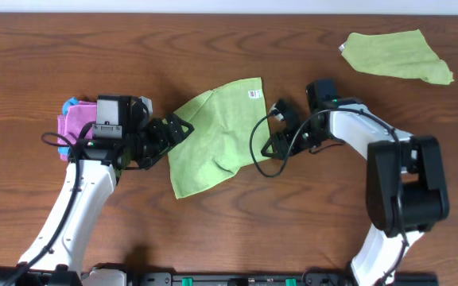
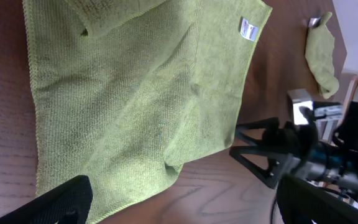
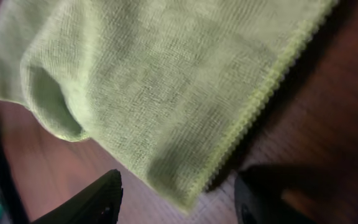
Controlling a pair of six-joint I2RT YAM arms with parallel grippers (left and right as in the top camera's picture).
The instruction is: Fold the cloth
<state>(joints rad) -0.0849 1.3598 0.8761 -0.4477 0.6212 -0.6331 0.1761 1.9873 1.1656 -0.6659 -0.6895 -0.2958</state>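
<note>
My right hand (image 3: 179,196) is low and about half open at the cloth (image 3: 166,74), so I am guessing pinching its edge comes next.

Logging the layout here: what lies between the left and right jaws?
The cloth lies between the left gripper and right gripper, both with jaws open; the overhead view shows it.

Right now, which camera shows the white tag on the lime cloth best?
The left wrist view: the white tag is largest there, at a corner of the cloth. Overhead it is a white speck. The right wrist view shows only cloth edge, no tag.
</note>
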